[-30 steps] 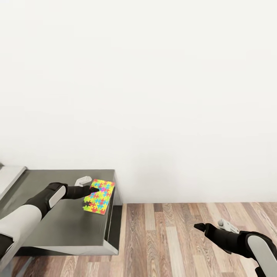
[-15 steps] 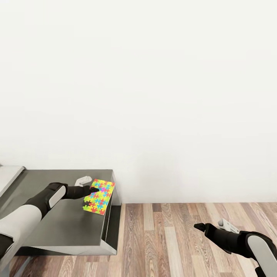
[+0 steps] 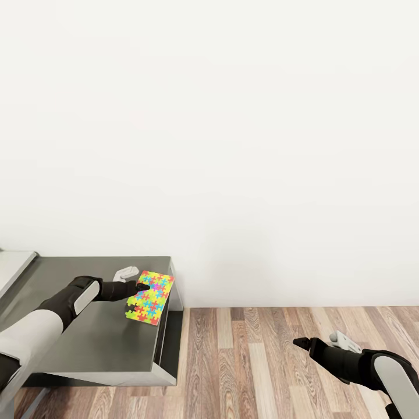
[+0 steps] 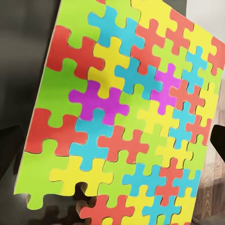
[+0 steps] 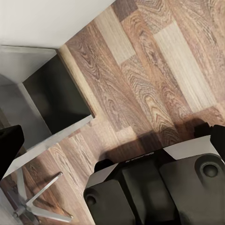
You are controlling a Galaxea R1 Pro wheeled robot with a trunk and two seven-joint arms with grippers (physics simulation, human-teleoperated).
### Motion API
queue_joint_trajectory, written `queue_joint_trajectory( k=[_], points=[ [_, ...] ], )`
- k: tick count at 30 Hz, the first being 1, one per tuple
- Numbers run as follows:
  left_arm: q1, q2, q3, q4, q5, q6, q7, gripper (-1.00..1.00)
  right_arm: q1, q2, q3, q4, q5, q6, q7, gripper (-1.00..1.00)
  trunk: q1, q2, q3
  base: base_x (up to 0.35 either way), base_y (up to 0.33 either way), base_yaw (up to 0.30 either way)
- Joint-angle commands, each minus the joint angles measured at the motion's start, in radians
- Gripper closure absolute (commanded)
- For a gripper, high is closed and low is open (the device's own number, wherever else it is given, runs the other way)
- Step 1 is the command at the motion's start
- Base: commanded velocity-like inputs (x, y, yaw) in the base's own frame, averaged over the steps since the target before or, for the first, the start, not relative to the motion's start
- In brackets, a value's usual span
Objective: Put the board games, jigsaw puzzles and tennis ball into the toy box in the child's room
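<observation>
A jigsaw puzzle [image 3: 151,297] of yellow, green, blue, red and purple pieces hangs tilted over the right end of a dark grey cabinet [image 3: 99,337]. My left gripper [image 3: 139,287] holds it across its width, fingers wide apart. The left wrist view sees the puzzle [image 4: 122,117] up close, with one piece gone from its edge. My right gripper [image 3: 299,343] is open over the wood floor [image 3: 262,361] at the lower right, holding nothing. Its fingertips [image 5: 9,145] stand wide apart in the right wrist view.
A plain white wall [image 3: 233,145] stands close behind the cabinet. The corner of a pale grey table top [image 3: 14,265] shows at the far left. The right wrist view looks down on the cabinet's end [image 5: 56,98], plank floor and my own base [image 5: 164,187].
The whole view has shifted slightly, so the cabinet sits a little further left. Both arms keep their pose and the puzzle stays in the left gripper.
</observation>
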State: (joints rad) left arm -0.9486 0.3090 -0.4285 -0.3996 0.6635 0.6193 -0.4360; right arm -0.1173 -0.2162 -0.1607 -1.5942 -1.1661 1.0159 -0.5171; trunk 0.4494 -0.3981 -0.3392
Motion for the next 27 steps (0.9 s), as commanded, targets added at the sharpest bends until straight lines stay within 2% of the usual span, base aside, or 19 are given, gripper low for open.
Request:
queue_joint_trajectory(
  k=[1,11,27],
  points=[
    [-0.001,0.001,-0.004,-0.001,0.004,0.003,-0.001,-1.0,-0.001,0.0,0.0,-0.001,-0.01,0.003,-0.01,-1.0,0.001,-0.002,-0.002,0.0,0.0,0.0],
    [-0.001,0.001,-0.004,0.0,0.004,0.003,-0.002,-1.0,-0.001,0.0,0.0,-0.001,-0.01,0.003,-0.01,-1.0,0.001,-0.002,-0.002,0.0,-0.109,0.0],
    [-0.001,0.006,0.002,-0.001,0.004,0.003,-0.005,-1.0,-0.001,0.001,0.0,-0.001,-0.01,0.003,-0.01,-1.0,0.001,-0.002,-0.002,0.0,-0.007,0.0]
  ],
)
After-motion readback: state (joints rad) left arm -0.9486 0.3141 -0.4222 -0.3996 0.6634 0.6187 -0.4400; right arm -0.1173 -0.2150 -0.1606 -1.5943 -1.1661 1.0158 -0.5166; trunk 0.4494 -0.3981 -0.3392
